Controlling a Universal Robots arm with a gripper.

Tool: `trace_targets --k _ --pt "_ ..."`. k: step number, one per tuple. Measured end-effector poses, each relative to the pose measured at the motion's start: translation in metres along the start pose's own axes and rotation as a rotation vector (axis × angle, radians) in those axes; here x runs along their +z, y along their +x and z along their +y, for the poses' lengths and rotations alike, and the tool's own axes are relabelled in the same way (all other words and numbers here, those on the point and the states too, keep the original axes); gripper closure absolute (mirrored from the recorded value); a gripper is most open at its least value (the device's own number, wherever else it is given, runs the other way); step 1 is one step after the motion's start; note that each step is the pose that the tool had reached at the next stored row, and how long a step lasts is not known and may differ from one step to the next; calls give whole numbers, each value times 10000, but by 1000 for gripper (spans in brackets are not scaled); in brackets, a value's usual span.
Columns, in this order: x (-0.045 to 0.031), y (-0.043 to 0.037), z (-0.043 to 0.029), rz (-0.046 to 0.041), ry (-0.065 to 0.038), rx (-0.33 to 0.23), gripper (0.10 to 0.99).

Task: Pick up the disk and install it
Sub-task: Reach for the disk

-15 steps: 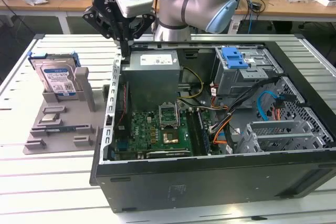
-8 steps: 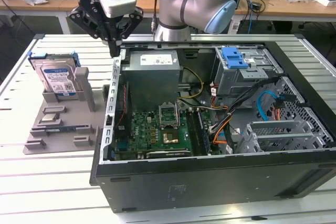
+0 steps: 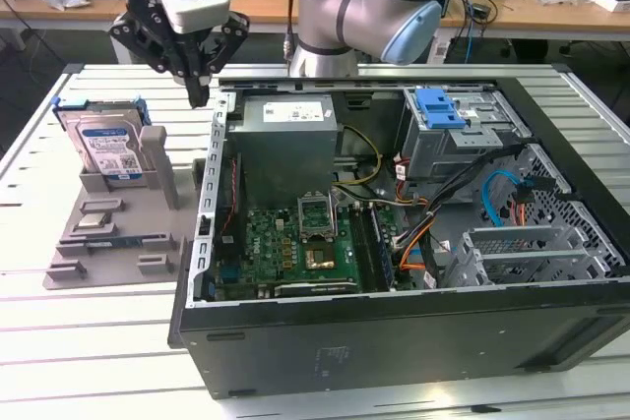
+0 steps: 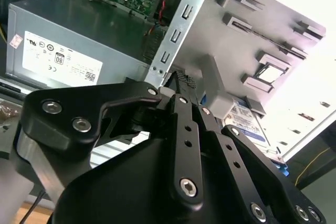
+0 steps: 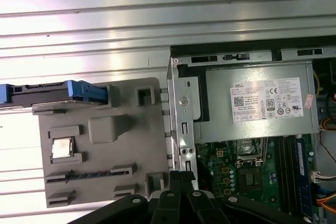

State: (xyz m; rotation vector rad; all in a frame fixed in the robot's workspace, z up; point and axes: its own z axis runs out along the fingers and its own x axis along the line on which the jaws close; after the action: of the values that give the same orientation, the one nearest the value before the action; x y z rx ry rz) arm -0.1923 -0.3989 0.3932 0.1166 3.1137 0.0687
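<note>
the jaws hang pressed together and empty, above the gap between the grey fixture (image 3: 118, 253) and the wall of the open computer case (image 3: 209, 204). just beyond them the disk (image 3: 106, 145) stands on edge in the fixture's slot, blue rails exposed, likely so it can be pinched from above. in the second wrist view the jaws' linkage hides most of its label.

Bright light glares off the ribbed metal table (image 5: 105, 24) in both wrist views.

Disk (image 4: 247, 120) partly behind end effector (image 4: 181, 80)
</note>
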Motion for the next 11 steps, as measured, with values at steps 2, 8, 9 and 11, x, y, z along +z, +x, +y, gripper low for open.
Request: trace_targets --k 2,8,9,11 --pt "-1 35 -2 0 0 1 980" --pt "-3 156 -12 -1 -1 -1 980" --pt "-4 173 -13 0 0 0 980" --pt "-5 211 -16 0 0 0 980"
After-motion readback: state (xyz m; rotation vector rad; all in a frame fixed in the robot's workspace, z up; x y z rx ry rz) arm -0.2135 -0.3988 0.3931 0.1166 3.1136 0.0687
